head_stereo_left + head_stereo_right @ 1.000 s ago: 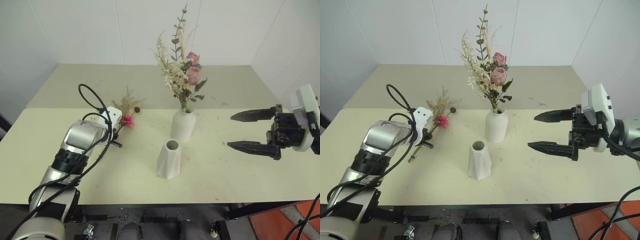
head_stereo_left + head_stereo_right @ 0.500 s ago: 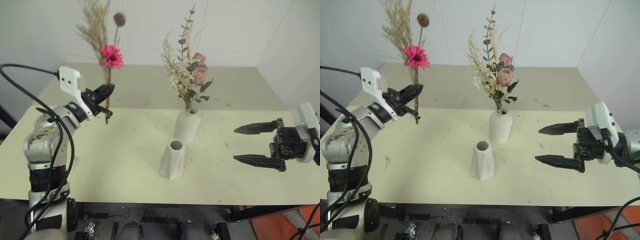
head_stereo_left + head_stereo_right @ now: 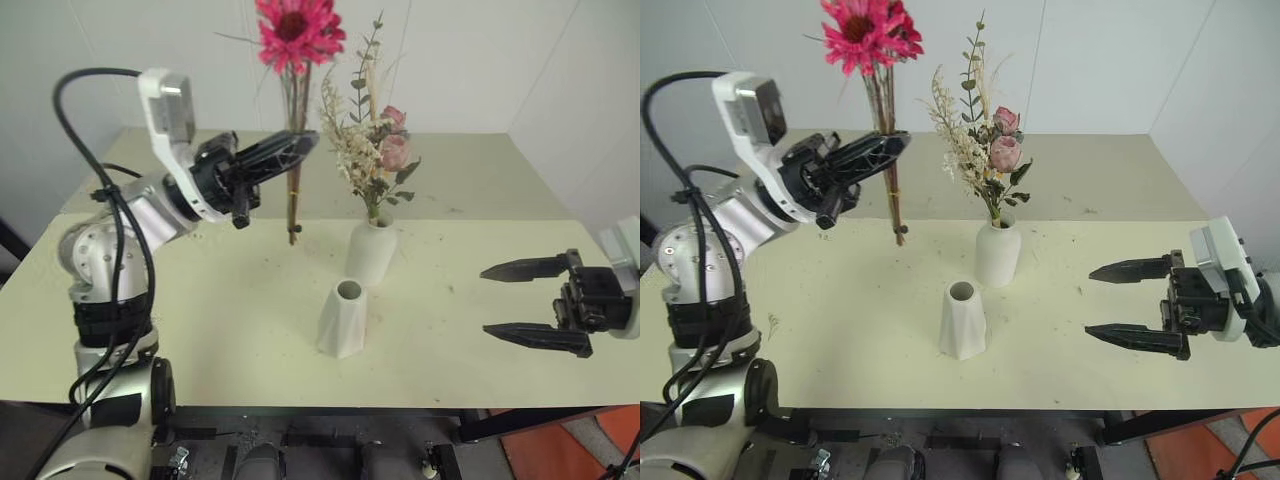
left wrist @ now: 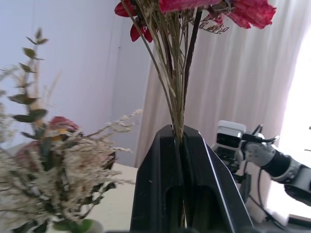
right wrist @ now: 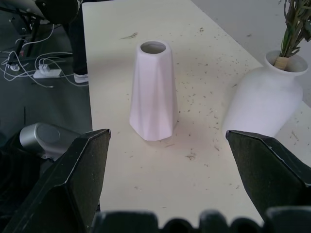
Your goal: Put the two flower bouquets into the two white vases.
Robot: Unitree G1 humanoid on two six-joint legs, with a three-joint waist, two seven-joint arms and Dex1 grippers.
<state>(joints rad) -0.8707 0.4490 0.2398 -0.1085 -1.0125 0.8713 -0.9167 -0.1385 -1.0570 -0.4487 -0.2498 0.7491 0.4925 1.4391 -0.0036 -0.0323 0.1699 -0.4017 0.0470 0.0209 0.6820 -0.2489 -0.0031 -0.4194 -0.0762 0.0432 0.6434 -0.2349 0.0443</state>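
Your left gripper [image 3: 300, 143] has lifted the pink daisy bunch [image 3: 294, 60] off the table, pinched tight; now lower it into the empty twisted vase [image 3: 342, 318] (right gripper [image 3: 522, 299] waits wide open).

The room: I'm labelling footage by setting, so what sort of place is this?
Probably a lab or test room: a bare pale table against plain white walls, with loose cables on the floor.

No legible text, label, brand, number or sign was found in any view. Vases, table, walls bore no markings that could be read. Gripper housings showed no readable print.
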